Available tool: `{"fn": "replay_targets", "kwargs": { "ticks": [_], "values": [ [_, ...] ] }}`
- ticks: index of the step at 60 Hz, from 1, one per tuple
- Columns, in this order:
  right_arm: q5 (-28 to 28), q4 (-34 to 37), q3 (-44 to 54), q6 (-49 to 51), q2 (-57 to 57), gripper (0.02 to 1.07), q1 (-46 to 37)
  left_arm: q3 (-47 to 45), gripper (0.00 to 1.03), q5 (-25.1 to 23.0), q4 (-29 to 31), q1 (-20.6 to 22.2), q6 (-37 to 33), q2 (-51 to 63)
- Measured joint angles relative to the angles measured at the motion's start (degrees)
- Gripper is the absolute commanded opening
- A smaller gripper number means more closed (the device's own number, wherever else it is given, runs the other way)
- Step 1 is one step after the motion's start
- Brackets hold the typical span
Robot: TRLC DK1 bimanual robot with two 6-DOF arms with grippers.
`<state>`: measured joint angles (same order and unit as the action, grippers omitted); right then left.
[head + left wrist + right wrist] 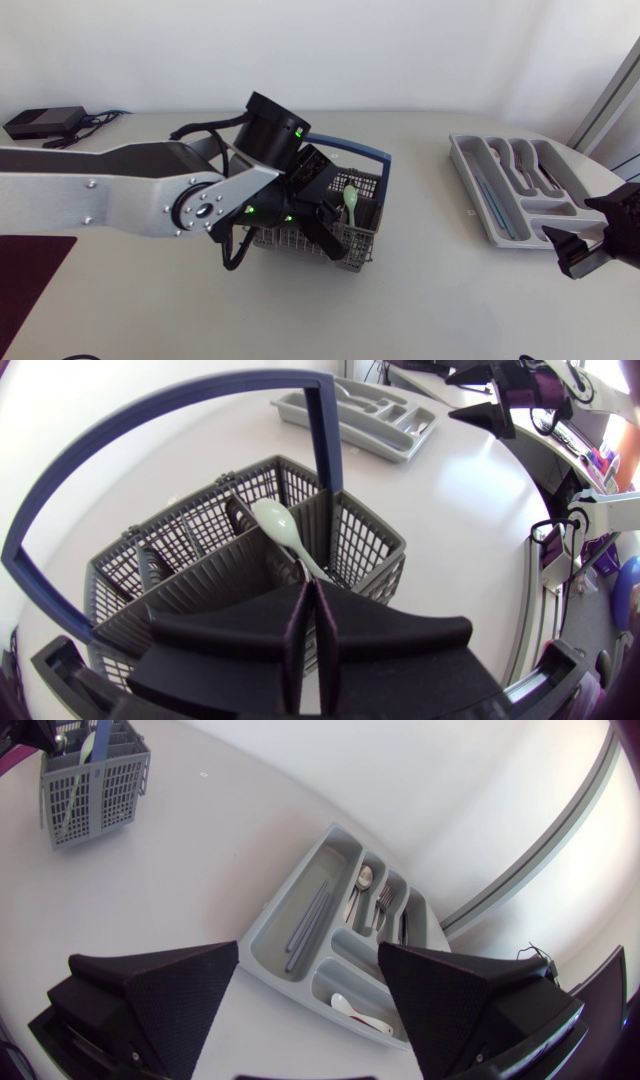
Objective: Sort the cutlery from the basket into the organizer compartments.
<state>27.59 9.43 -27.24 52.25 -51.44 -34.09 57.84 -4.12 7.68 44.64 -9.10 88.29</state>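
A grey mesh basket (290,243) with a blue handle (150,415) stands mid-table. A pale green spoon (351,201) sticks up from it, bowl uppermost. My left gripper (335,215) is over the basket, and in the left wrist view its fingers (350,635) are pressed together with nothing between them. The grey organizer (480,190) lies at the right and holds blue-grey sticks, metal cutlery and a white spoon (352,1012). My right gripper (580,228) hangs open and empty beside the organizer (275,925), which lies ahead of its fingers (170,982).
A black box with cables (40,122) sits at the table's far left corner. A dark red mat (25,275) lies at the front left. Bare table stretches between the basket (90,780) and the organizer.
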Motion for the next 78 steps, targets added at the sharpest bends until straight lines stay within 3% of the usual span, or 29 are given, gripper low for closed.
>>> {"fn": "replay_targets", "kwargs": {
  "ticks": [14,48,64,78],
  "values": [
    [-1.2,1.0,0.0,-0.2,1.6,1.02,1.8,-0.8,0.03,1.6,-6.3,0.0,-3.0,-3.8],
    [-1.9,1.1,0.2,-0.4,2.4,1.02,2.5,-2.0,0.03,1.6,-6.4,-1.4,-3.0,-3.6],
    [-1.9,1.1,0.3,-0.4,2.4,1.02,2.5,-4.0,0.03,1.6,-9.2,-1.4,-3.4,-3.7],
    [-1.9,1.5,0.2,-2.0,3.3,1.02,3.2,-5.9,0.03,1.5,-10.0,-1.4,-5.1,-9.6]
  ]
}}
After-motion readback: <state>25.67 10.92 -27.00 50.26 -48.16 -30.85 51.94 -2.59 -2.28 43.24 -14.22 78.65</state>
